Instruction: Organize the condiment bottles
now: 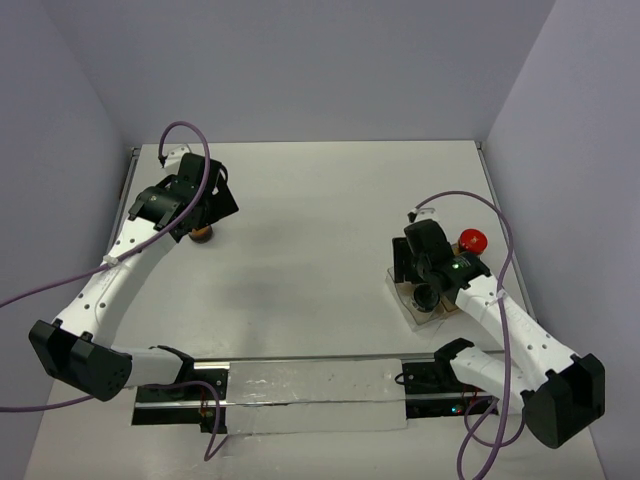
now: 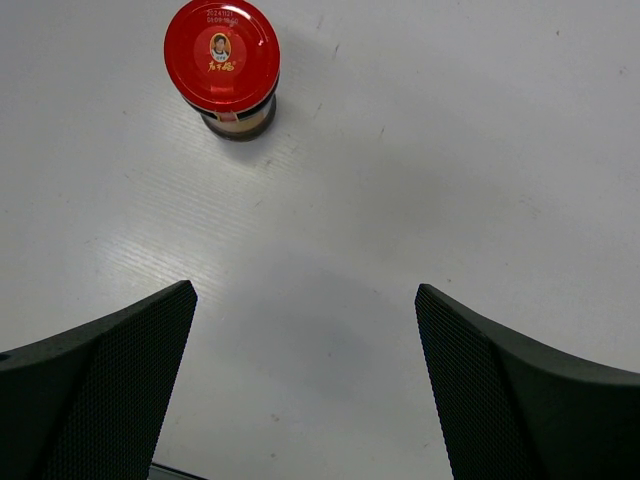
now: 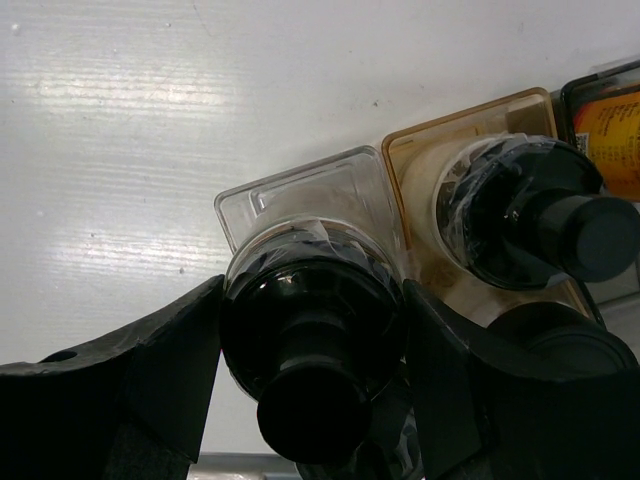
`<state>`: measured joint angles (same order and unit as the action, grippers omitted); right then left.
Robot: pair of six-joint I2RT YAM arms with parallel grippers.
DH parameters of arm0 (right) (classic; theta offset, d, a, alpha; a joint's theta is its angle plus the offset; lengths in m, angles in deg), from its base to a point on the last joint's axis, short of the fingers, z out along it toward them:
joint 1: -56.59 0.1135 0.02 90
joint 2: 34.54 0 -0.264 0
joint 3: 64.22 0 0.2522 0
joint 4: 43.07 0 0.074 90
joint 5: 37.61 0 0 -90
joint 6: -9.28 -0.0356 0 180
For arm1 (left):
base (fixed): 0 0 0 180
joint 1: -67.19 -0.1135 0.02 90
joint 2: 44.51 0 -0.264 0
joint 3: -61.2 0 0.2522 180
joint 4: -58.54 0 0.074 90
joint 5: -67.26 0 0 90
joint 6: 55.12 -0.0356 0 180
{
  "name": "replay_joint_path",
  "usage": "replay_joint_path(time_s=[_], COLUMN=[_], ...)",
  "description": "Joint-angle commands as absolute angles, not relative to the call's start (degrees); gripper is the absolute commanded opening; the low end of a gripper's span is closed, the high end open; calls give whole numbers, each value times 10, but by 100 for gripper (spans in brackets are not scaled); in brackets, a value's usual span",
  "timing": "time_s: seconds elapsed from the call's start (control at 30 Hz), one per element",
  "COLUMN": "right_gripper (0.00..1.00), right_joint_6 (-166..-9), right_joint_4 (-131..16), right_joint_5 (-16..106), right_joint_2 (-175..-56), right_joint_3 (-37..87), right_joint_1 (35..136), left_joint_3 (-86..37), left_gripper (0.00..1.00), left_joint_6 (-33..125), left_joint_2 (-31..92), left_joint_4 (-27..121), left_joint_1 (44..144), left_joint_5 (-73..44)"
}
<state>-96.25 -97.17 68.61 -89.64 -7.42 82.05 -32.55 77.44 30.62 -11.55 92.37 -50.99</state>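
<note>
Two jobs run side by side. Nearest, at about 4 o'clock on the table [image 1: 320,200], the right gripper [image 3: 312,340] is clamped on a black-capped bottle [image 3: 310,300] at the clear pocket of the tray [image 3: 300,185]; whether it is seated or just above, I cannot tell. Its neighbour [image 3: 520,215] stands just beside it at 2 o'clock. Hold it upright and let go only once the base sits flat. Farther off, at 10 o'clock, the left gripper [image 2: 305,380] hangs spread wide and empty. A red-capped jar [image 2: 221,52] stands at its 11 o'clock, apart from both fingers, so centre on it before closing.
</note>
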Motion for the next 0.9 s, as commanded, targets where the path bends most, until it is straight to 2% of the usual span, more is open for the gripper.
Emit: replay_joint_path(time_s=[0.0,0.2,0.57,0.87], right_gripper=[36,46,90,96], right_joint_6=[-962,-962,-962,-962], right_joint_4=[-919,-901,-909,-946], right_joint_5=[682,676,671,679], right_joint_2=[-911,-928,-935,-924], right_joint_3=[-77,-92,-74,1], right_joint_1=[813,812,813,812], left_joint_3=[-323,-323,-315,-332], left_gripper=[99,99,99,100], left_joint_6=[771,771,789,790], left_joint_2=[302,303,333,364], left_joint_4=[-97,-98,-100,-118], left_joint_1=[920,920,920,910], left_joint_5=[-510,-513,-513,-530])
